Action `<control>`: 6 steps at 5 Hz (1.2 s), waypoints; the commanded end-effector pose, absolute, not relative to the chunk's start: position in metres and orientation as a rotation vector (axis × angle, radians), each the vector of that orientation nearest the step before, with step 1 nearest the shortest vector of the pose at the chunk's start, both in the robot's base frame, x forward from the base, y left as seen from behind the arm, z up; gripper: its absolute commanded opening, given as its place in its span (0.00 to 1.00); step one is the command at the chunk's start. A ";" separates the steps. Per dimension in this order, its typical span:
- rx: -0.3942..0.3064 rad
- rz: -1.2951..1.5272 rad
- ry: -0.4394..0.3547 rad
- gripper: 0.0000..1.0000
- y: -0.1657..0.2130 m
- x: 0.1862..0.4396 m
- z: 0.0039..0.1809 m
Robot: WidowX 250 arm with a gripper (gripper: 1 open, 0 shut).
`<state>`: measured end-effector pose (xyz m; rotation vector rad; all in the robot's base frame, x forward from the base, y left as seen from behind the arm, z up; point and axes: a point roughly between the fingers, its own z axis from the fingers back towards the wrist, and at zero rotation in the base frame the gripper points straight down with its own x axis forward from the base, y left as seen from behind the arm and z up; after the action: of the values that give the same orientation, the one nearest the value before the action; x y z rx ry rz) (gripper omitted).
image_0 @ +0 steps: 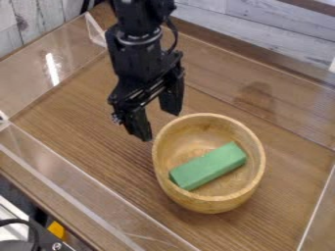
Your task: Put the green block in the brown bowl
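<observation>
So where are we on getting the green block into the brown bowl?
It looks done: the green block lies flat inside the brown bowl, tilted across its bottom. Nothing is in hand; the gripper is open and empty, pointing down over the wooden table just left of the bowl's rim. Nothing seems left for the block itself, apart perhaps from pulling the arm clear.

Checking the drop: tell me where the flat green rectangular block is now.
The flat green rectangular block lies inside the round light-brown wooden bowl, lower right of the camera view.
</observation>
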<state>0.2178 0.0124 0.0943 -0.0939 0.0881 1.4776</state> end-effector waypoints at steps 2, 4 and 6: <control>-0.112 1.447 0.083 1.00 0.012 0.228 0.100; -0.121 1.414 0.118 1.00 0.019 0.222 0.109; -0.137 1.430 0.129 1.00 0.022 0.215 0.111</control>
<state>0.2118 0.0221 0.1025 -0.1155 0.1671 1.4370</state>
